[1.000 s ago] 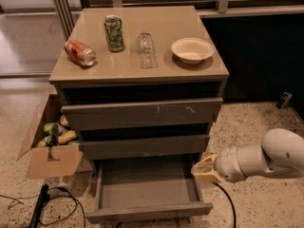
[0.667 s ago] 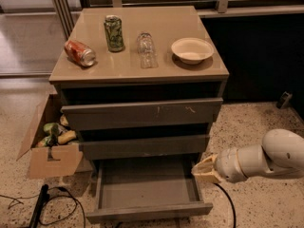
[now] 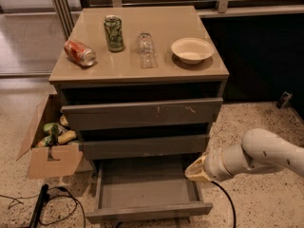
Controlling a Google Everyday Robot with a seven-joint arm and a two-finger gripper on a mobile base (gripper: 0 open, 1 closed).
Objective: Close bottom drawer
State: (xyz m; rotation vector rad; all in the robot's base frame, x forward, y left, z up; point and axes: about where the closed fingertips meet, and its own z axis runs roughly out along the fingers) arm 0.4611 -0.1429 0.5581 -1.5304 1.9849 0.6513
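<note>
The bottom drawer [image 3: 147, 211] is pulled out wide from the grey-brown cabinet, showing its flat grey inside [image 3: 142, 184]. Its plain front panel runs along the lower edge of the view. My gripper [image 3: 195, 171] comes in from the right on a white arm and sits at the drawer's right side wall, near its back end, under the middle drawer front [image 3: 142, 146]. The top drawer front [image 3: 142, 113] with pale scratch marks juts out a little above.
On the cabinet top stand a green can [image 3: 114, 33], a red can on its side [image 3: 79, 52], a clear glass and a white bowl [image 3: 192, 50]. A cardboard box [image 3: 50, 148] with items sits on the floor to the left. Cables [image 3: 42, 205] lie on the speckled floor.
</note>
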